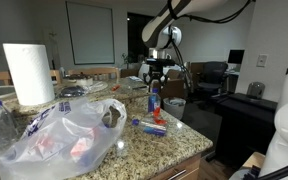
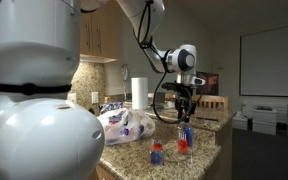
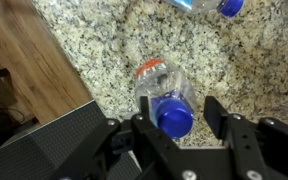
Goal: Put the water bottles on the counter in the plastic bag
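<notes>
Black fingers (image 3: 217, 115) stand apart on either side of a blue cap (image 3: 174, 117). The finger on the right of the wrist view is clear of the cap by a visible gap, so they are open and grip nothing. The cap tops a bottle (image 3: 156, 85) seen from above, standing upright on the speckled granite counter (image 3: 94, 50), with red and blue label showing below its shoulder. In both exterior views the fingers (image 1: 156, 76) (image 2: 187, 100) hang straight over this bottle (image 1: 155, 100) (image 2: 187, 136), which stands near the counter's outer edge.

A second bottle (image 1: 151, 126) lies on its side on the counter, just beside the upright one. In the wrist view only its cap end shows at the top edge.

The bag (image 1: 69, 135) lies crumpled on the counter, near both bottles but apart from them, with blue lettering on it and red and blue shapes showing through the plastic. Neither of these two bottles is in it. A white paper-towel roll (image 1: 28, 72) stands upright behind the bag. Below the counter's rounded edge, the wrist view shows a wood floor (image 3: 24, 60).
</notes>
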`<state>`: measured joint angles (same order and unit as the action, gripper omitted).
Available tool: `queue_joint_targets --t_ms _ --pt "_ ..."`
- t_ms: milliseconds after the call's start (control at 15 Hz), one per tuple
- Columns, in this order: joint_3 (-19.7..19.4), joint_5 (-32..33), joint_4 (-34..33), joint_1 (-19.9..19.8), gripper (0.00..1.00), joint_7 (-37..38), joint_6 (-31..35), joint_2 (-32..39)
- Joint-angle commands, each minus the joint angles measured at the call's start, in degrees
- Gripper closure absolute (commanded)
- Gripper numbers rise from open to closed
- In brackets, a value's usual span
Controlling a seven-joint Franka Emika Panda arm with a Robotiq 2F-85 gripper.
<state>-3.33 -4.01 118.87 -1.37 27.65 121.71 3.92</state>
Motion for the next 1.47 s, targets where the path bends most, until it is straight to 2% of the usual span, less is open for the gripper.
queue_joint_targets --t_ms 0,200,267,800,1133,1333,1400 --pt "-0.07 1.79 -1.28 -0.06 0.70 0.75 0.30 1.08" --pt "-0.14 1.87 -1.63 0.03 0.89 0.78 0.16 1.34" --pt "-0.14 1.79 -1.43 0.04 0.91 0.72 0.25 1.17" --pt "1.53 3.81 -0.84 1.50 0.91 1.48 -3.08 -3.71" --pt "4.11 4.60 -4.35 2.98 0.91 0.54 -10.24 -6.68" --pt "5.14 2.39 -6.51 3.29 0.91 -1.43 -13.91 -7.51" --pt "5.12 3.11 -5.90 2.96 0.66 -0.13 -11.67 -6.60"
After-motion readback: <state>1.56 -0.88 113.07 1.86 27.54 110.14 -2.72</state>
